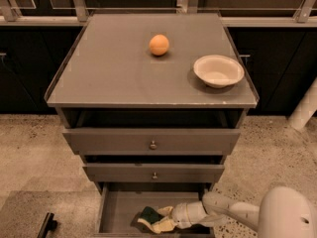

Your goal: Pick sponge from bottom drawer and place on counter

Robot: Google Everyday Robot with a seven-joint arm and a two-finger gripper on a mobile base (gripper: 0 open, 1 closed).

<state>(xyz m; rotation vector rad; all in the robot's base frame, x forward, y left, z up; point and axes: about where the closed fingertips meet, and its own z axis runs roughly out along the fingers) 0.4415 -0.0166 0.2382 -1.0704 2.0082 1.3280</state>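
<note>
The bottom drawer stands pulled open at the foot of the cabinet. The sponge, dark green, is held in my gripper, lifted off the drawer floor. My gripper reaches in from the right, low inside the drawer, its pale fingers on either side of the sponge and touching it. The white arm runs off to the lower right. The counter is the flat grey-brown cabinet top above.
An orange sits on the counter at the back middle. A white bowl sits at the counter's right. Two knobbed drawers are above the open one, slightly pulled out. Speckled floor surrounds the cabinet.
</note>
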